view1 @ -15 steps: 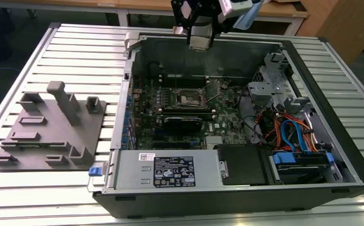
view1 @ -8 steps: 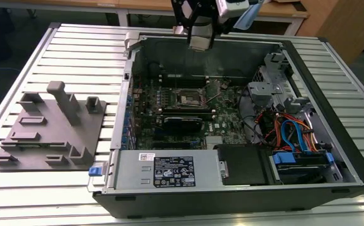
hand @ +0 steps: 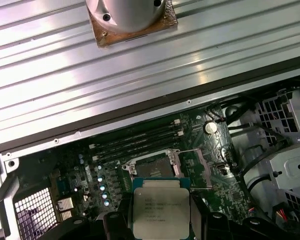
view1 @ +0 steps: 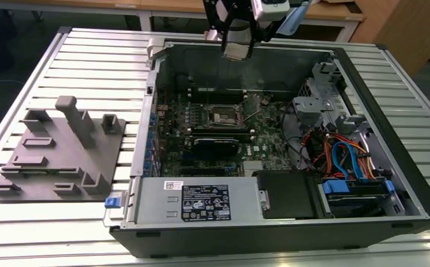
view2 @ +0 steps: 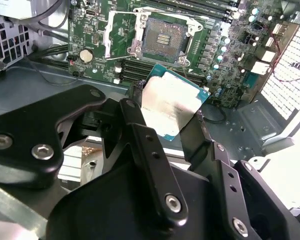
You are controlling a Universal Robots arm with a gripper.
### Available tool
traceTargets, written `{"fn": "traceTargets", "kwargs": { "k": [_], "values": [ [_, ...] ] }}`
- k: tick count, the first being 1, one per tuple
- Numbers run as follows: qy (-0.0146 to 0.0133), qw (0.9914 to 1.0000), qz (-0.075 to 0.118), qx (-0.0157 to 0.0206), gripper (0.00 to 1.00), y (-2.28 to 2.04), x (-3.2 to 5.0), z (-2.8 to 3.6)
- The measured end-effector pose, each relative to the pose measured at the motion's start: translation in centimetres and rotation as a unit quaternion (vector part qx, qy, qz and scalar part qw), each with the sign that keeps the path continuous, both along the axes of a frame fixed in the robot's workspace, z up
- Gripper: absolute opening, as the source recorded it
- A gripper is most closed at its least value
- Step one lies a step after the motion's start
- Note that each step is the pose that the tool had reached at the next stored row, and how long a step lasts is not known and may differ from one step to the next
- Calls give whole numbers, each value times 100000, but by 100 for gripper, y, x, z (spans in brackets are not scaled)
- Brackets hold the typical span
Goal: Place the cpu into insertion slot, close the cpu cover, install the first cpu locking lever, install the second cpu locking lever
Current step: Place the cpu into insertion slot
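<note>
Second wrist view: your tool (view2: 170,122) pinches cpu (view2: 172,100), held clear of insertion slot (view2: 162,40). Slot empty, cpu cover (view2: 121,34) open. Exterior view: tool at 12 o'clock from slot. You have no step finished; all four pending.
</note>
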State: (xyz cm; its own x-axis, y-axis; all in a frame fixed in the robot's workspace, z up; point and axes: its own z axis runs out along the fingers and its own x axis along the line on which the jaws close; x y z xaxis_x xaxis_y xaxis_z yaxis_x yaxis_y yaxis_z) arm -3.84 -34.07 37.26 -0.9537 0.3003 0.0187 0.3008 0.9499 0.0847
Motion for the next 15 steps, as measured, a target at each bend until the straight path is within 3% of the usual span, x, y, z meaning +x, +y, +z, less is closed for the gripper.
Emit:
{"fn": "traceTargets", "kwargs": {
  "k": [10, 15],
  "values": [
    [-2, 100000, -117, 2, 54, 0, 0, 0],
    [1, 99972, -2360, -1, 54, 0, 0, -2]
  ]
}}
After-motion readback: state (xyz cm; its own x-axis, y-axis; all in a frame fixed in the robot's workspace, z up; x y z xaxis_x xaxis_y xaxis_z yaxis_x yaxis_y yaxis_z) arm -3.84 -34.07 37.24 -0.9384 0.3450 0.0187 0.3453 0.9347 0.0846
